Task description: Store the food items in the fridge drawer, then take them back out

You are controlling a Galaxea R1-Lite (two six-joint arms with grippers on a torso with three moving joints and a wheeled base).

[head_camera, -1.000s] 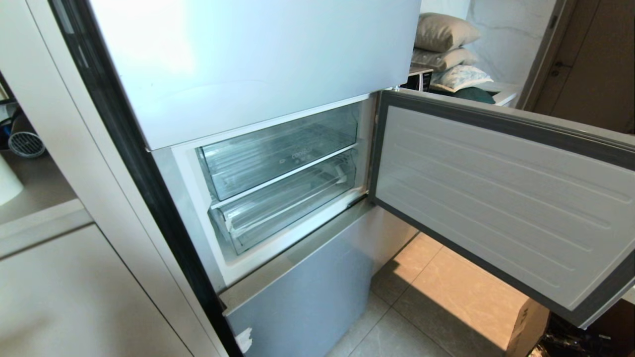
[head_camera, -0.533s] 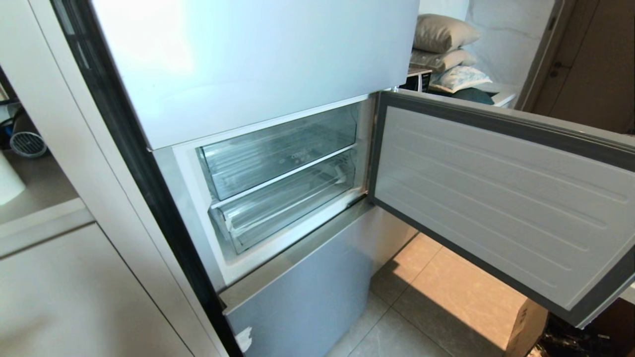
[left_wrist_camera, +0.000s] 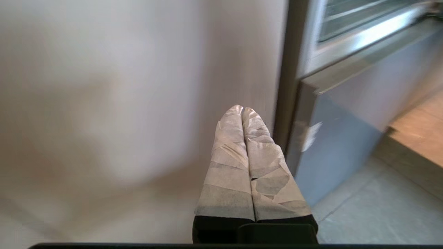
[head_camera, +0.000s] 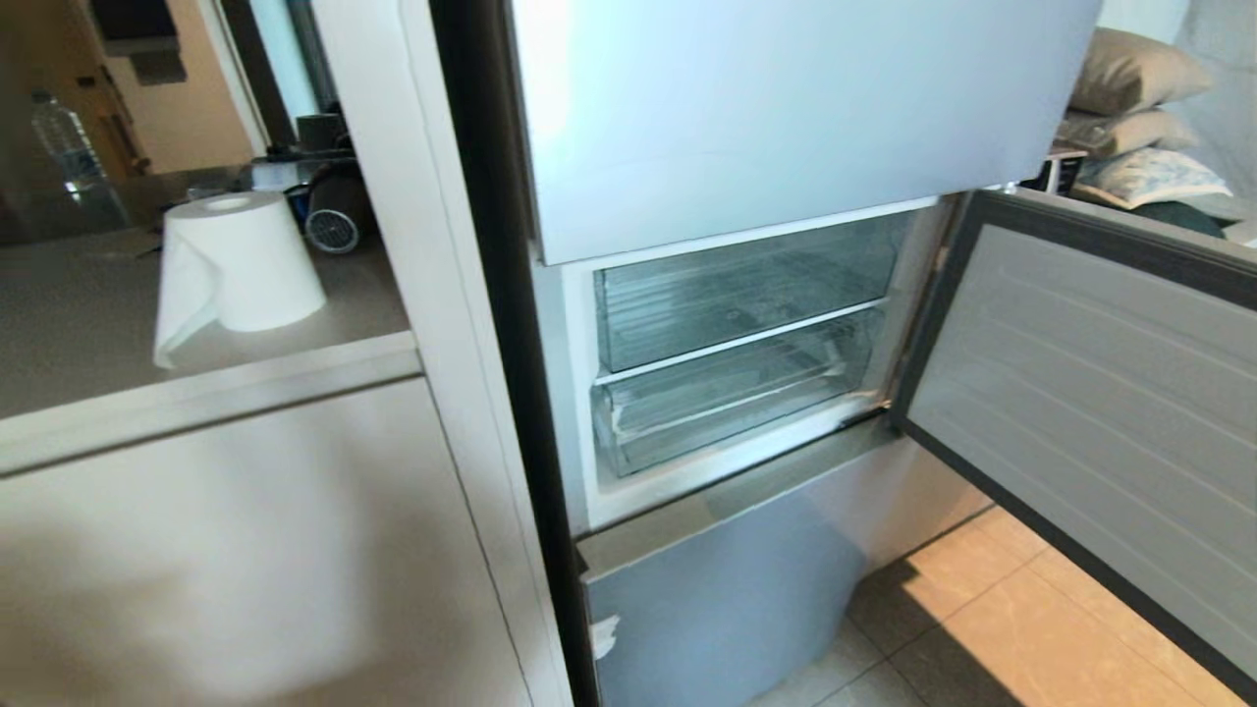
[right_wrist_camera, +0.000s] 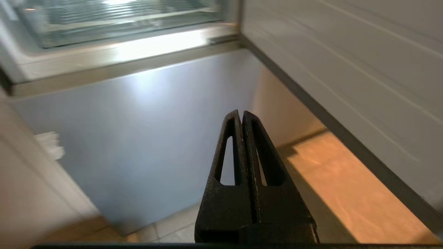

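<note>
Open fridge, both drawers pushed in.
The fridge drawer, clear plastic with a ribbed floor, sits in the lower slot and looks empty. The left gripper and right gripper hang low with fingers pressed together, holding nothing.

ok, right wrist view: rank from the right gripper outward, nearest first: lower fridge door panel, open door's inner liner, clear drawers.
1. lower fridge door panel, straight ahead of the right gripper, whose jaws are shut.
2. open door's inner liner, off to the gripper's side; close to 1, hard to separate.
3. clear drawers, above and behind the panel, farthest.
</note>
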